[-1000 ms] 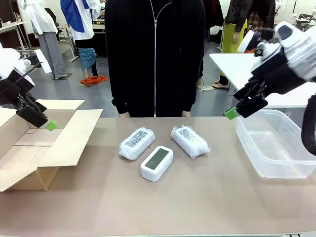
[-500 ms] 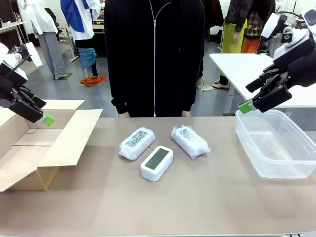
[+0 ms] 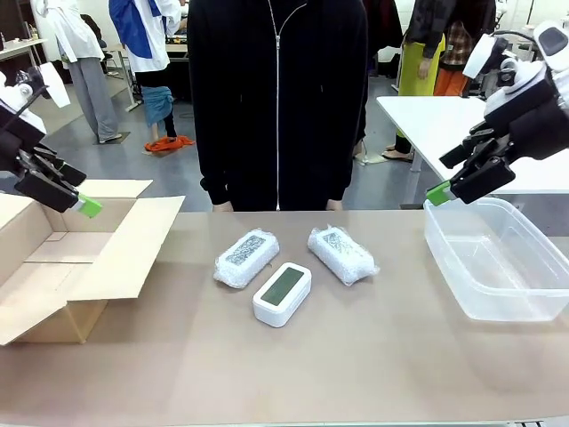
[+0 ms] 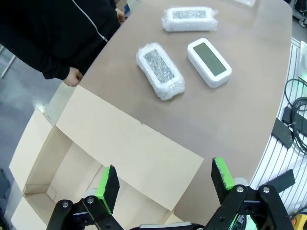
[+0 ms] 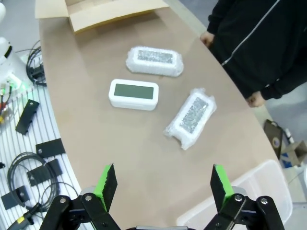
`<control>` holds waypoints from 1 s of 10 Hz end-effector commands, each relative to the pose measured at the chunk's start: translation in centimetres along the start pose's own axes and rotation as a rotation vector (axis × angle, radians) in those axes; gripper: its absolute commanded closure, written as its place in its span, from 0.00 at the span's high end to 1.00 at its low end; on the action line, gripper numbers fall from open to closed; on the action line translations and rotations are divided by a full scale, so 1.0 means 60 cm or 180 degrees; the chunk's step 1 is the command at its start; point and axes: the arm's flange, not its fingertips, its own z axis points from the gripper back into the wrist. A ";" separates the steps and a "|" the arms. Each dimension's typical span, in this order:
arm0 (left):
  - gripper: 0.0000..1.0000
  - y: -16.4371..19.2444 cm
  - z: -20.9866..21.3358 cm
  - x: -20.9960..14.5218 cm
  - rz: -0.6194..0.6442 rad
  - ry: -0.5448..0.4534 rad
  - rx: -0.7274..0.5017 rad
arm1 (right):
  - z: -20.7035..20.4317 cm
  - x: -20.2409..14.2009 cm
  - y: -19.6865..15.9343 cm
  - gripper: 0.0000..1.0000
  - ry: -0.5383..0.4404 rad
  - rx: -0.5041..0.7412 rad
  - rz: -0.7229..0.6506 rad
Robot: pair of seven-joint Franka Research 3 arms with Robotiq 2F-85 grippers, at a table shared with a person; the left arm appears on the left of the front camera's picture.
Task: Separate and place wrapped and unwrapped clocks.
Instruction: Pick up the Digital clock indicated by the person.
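Note:
Two wrapped clocks lie mid-table in crinkly whitish wrap: one to the left, one to the right. The bare white unwrapped clock with a grey-green screen sits just in front of them. The left wrist view has the same wrapped pair and the bare clock; the right wrist view has them too. My left gripper hangs open above the cardboard box, fingers wide apart. My right gripper hangs open above the plastic tub's near-left corner, empty.
An open cardboard box stands at the table's left, its flap lying toward the clocks. A clear plastic tub sits at the right. A person in a black jacket stands at the far edge, hands at the table rim.
My right gripper moved right and up, from beside the tub to over its corner. My left gripper rose slightly above the box. The clocks stayed put.

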 end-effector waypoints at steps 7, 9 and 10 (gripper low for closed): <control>1.00 -0.001 -0.002 -0.004 0.0000 0.0055 -0.0029 | 0.015 -0.005 0.007 1.00 -0.0018 0.0047 -0.0002; 1.00 -0.001 -0.002 -0.004 0.0000 0.0055 -0.0029 | 0.015 -0.005 0.007 1.00 -0.0018 0.0047 -0.0002; 1.00 -0.001 -0.002 -0.004 0.0000 0.0055 -0.0029 | 0.015 -0.005 0.007 1.00 -0.0018 0.0047 -0.0002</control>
